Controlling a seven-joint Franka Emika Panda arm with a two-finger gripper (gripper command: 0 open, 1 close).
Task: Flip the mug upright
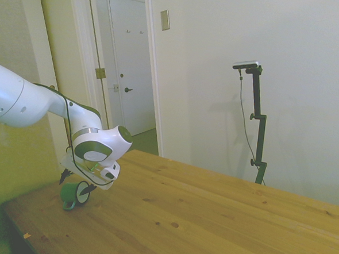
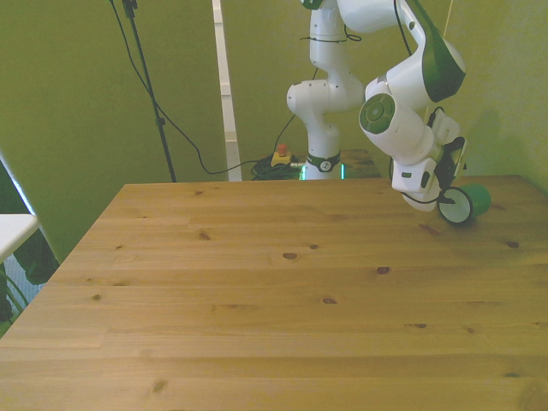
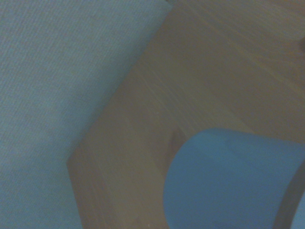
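The green-teal mug (image 1: pixel 71 197) lies on its side near the table's corner by the green wall, with its white inside turned toward the table's middle. It appears at the front view's right edge as the mug (image 2: pixel 476 199), and as a blurred rounded shape, the mug (image 3: pixel 228 183), in the wrist view. My gripper (image 1: pixel 75 184) is tilted and low over it, open, with one dark finger on each side of the mug's body. In the front view the gripper (image 2: pixel 452 181) sits just left of the rim. I cannot tell whether the fingers touch the mug.
The wooden table (image 1: pixel 210 221) stretches wide beyond the mug. Its edge and corner (image 3: pixel 76 160) lie close to the mug. A doorway and white door (image 1: pixel 127 67) stand behind the arm.
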